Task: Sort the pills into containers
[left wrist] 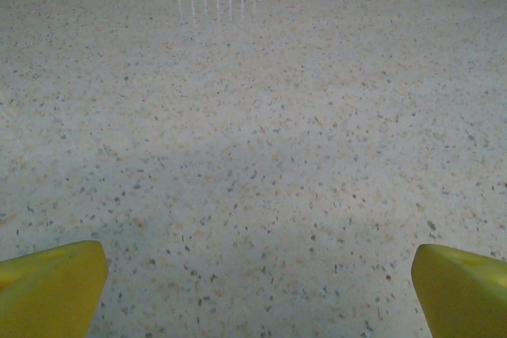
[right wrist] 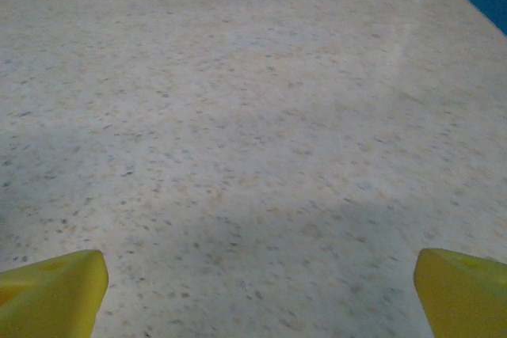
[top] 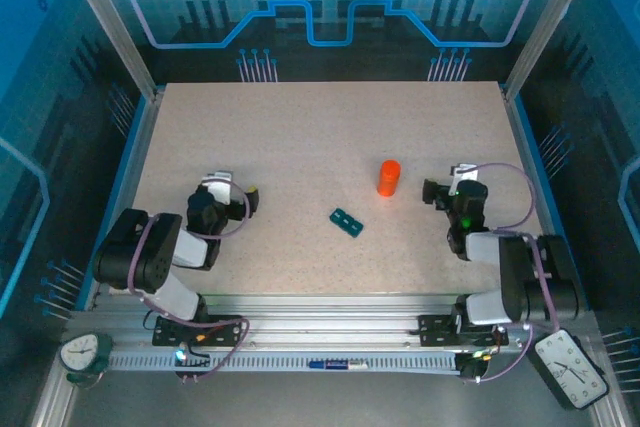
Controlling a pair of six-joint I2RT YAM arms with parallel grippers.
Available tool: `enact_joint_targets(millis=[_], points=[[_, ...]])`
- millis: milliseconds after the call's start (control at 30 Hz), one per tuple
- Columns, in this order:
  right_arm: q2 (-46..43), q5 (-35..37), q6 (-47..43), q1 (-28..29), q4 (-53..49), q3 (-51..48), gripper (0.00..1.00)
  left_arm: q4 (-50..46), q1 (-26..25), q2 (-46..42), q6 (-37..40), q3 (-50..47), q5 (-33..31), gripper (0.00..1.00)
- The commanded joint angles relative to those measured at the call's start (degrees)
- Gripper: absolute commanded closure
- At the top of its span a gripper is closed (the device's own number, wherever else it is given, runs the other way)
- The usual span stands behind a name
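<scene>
On table [top: 300,127] centre, pill box [top: 346,222] lies near bottle [top: 388,178]; left gripper [left wrist: 257,282] and right gripper [right wrist: 257,284] stand spread, empty.

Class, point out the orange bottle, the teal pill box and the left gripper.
Orange cylindrical plastic bottle [top: 388,178]: top view, middle of its side.
Dark-teal rectangular plastic pill box [top: 346,222]: top view, its middle compartments.
Left gripper [left wrist: 257,286]: left wrist view, midway between its open yellow fingertips.

The dark-teal pill box [top: 346,222] lies tilted near the middle of the speckled table [top: 320,127]. The orange bottle [top: 388,178] stands upright just above and right of it. The left arm [top: 150,252] sits folded at lower left and the right arm [top: 520,267] at lower right, both well apart from the box.
</scene>
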Motion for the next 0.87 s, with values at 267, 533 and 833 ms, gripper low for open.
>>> enact_joint_targets(millis=[267, 533, 833], points=[[5.66, -1.26, -5.62, 3.67, 7.49, 4.78, 0.0, -11.9, 4.35, -2.01, -4.61, 9.64, 3.54, 0.01], [5.8, 0.38, -6.67, 4.99, 7.35, 5.03, 0.0, -11.63, 4.27, -1.98, -4.46, 9.61, 3.48, 0.01], [5.67, -3.08, -6.4, 3.78, 6.71, 5.12, 0.0, -11.49, 4.27, -1.99, -4.53, 9.52, 3.37, 0.01]])
